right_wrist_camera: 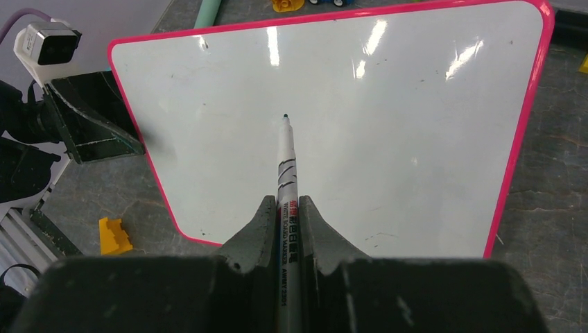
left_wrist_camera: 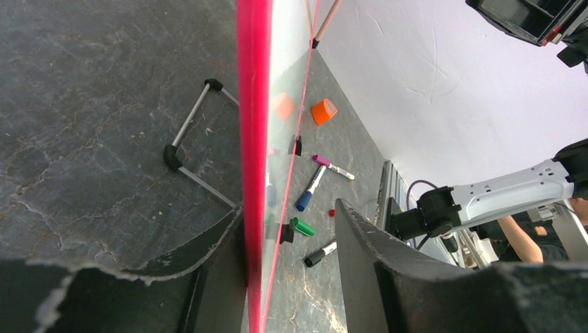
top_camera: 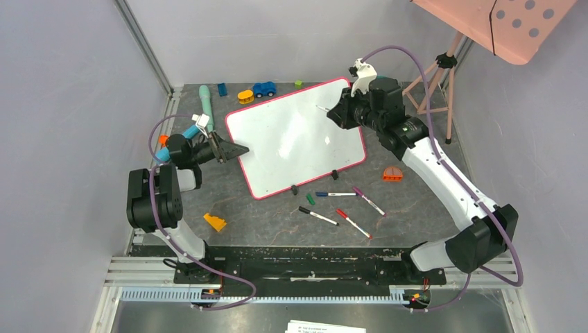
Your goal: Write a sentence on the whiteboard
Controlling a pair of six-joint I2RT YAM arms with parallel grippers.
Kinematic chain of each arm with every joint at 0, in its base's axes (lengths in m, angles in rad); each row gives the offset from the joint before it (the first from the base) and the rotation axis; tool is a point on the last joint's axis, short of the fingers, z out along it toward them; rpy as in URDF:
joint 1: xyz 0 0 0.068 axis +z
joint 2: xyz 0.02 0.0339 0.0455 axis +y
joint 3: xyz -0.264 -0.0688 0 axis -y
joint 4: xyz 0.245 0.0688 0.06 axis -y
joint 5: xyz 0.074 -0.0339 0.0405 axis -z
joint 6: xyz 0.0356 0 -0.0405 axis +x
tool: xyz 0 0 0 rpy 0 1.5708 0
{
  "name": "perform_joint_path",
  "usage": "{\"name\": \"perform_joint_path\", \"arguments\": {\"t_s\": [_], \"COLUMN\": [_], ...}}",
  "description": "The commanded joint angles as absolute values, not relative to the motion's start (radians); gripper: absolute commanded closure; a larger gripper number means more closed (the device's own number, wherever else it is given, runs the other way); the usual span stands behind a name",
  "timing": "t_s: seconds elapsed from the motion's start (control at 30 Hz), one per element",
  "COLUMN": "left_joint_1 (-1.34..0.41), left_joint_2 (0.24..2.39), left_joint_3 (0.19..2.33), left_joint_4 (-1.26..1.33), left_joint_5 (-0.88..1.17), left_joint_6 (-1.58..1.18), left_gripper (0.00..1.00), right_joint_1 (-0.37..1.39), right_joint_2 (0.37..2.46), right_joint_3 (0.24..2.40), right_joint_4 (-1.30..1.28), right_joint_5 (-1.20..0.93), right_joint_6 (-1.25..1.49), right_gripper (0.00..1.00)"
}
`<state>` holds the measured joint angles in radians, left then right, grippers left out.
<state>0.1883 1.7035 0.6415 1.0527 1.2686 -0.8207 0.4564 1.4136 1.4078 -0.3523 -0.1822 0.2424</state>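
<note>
The right pincer (right_wrist_camera: 286,205) is clamped tight on a white marker (right_wrist_camera: 287,156), whose tip points at the whiteboard (right_wrist_camera: 402,139). The left pincer (left_wrist_camera: 290,215) stands part open astride the pink rim at the board's 9 o'clock edge, one finger clear of it. The board lies mid-bench (top_camera: 277,222), with loose markers (top_camera: 317,216) at its 5 o'clock.
</note>
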Motion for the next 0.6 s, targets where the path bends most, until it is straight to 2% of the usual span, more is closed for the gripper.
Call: {"name": "perform_joint_path", "arguments": {"t_s": [0.0,0.37,0.4,0.53,0.57], "left_joint_1": [0.186,0.187,0.187,0.186,0.187], "left_joint_2": [1.713,1.687,1.681,1.648,1.645], "left_joint_3": [0.614,0.525,0.520,0.511,0.511], "left_joint_4": [1.111,1.115,1.080,1.004,0.995], "left_joint_5": [1.316,1.336,1.325,1.278,1.275], "left_joint_6": [-0.806,-0.741,-0.729,-0.681,-0.674], "left_gripper": [0.49,0.47,0.49,0.70,0.71], "right_joint_1": [0.464,0.466,0.467,0.467,0.466], "right_joint_2": [1.369,1.350,1.348,1.350,1.351], "right_joint_3": [1.389,1.367,1.367,1.368,1.369], "right_joint_4": [-0.312,-0.314,-0.313,-0.311,-0.310], "right_joint_5": [-0.171,-0.173,-0.175,-0.182,-0.184], "right_joint_6": [0.237,0.224,0.223,0.220,0.219], "right_gripper": [1.00,1.00,1.00,1.00,1.00]}}
